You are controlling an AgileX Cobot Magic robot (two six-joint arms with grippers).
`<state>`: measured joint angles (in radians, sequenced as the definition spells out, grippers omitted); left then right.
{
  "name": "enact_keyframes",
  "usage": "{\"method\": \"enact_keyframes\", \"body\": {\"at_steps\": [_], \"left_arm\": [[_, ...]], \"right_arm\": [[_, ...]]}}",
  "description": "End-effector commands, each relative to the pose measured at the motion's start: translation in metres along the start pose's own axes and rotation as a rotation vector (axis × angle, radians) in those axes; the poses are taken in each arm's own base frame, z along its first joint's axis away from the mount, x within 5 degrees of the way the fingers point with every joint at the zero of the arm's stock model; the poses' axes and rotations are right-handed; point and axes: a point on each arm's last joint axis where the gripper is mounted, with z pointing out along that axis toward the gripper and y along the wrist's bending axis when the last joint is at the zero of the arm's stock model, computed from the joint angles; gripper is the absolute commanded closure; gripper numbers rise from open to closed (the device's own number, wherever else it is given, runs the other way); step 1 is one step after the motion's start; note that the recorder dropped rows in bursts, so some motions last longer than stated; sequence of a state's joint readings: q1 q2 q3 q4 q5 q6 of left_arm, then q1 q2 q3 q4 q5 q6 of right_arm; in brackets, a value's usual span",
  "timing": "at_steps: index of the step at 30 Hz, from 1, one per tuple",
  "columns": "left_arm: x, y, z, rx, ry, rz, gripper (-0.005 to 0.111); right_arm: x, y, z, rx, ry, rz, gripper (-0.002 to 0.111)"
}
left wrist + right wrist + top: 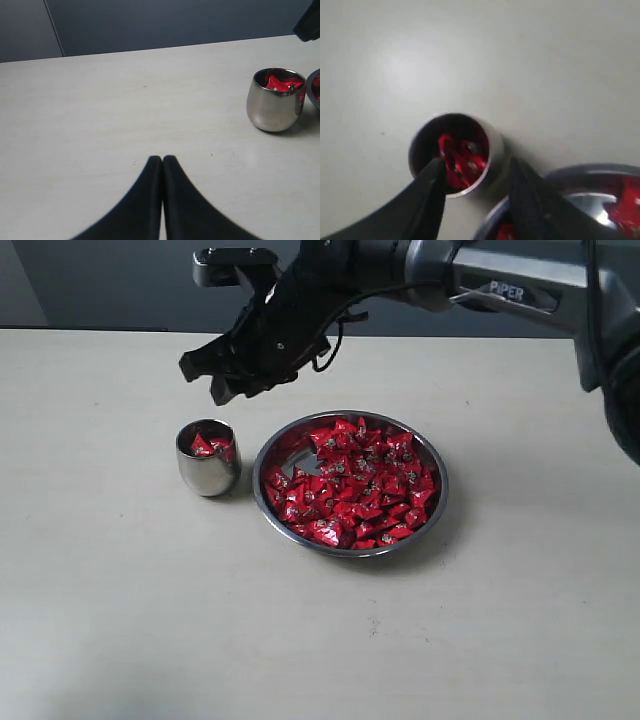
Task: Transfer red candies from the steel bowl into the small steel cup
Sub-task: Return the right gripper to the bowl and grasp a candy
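The steel bowl point(349, 483) sits mid-table, full of red candies point(352, 480). Just left of it stands the small steel cup point(207, 458) with a few red candies point(207, 446) inside; the left wrist view shows the cup point(274, 100) too, and the right wrist view looks down into the cup point(451, 152). My right gripper point(205, 380) hangs above the cup, reaching across from the right. Its jaws are open with nothing between the fingers point(432, 185). My left gripper point(162, 159) is shut and empty, high over bare table left of the cup.
The pale tabletop point(120, 620) spreads wide around both vessels. A dark wall point(100, 280) runs behind the table's far edge. The right arm point(500, 285) stretches over the back of the bowl.
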<state>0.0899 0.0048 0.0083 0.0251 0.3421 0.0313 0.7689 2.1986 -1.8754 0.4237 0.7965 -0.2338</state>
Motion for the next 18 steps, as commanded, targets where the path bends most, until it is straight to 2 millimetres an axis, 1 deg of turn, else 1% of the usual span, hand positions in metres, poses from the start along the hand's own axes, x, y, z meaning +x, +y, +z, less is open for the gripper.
{"method": "enact_keyframes", "body": {"at_steps": [1, 3, 4, 5, 6, 8, 9, 12, 16, 18], "left_arm": [[-0.003, 0.0, -0.001, -0.001, -0.019, 0.0, 0.106], [-0.003, 0.0, -0.001, -0.001, -0.019, 0.0, 0.106], [-0.003, 0.0, -0.001, -0.001, -0.019, 0.0, 0.106], [-0.003, 0.0, -0.001, -0.001, -0.019, 0.0, 0.106], [-0.003, 0.0, -0.001, -0.001, -0.019, 0.0, 0.106], [-0.003, 0.0, -0.001, -0.001, -0.019, 0.0, 0.106], [-0.003, 0.0, -0.001, -0.001, -0.019, 0.0, 0.106], [-0.003, 0.0, -0.001, -0.001, -0.019, 0.0, 0.106], [-0.003, 0.0, -0.001, -0.001, -0.019, 0.0, 0.106], [-0.003, 0.0, -0.001, -0.001, -0.019, 0.0, 0.106]], "right_arm": [[0.005, -0.03, -0.028, 0.104, 0.107, 0.003, 0.068], [0.009, -0.059, -0.038, 0.122, 0.135, 0.071, 0.068], [0.011, -0.067, -0.039, 0.126, 0.138, 0.091, 0.068], [0.017, -0.08, -0.04, 0.132, 0.151, 0.128, 0.068], [0.024, -0.089, -0.039, 0.137, 0.169, 0.152, 0.068], [0.042, -0.102, -0.035, 0.135, 0.218, 0.197, 0.068], [0.05, -0.104, -0.034, 0.132, 0.229, 0.193, 0.068], [0.067, -0.103, -0.029, 0.113, 0.233, 0.184, 0.068], [0.083, -0.105, -0.026, 0.121, 0.259, 0.196, 0.068], [0.089, -0.103, -0.028, 0.122, 0.265, 0.191, 0.068]]}}
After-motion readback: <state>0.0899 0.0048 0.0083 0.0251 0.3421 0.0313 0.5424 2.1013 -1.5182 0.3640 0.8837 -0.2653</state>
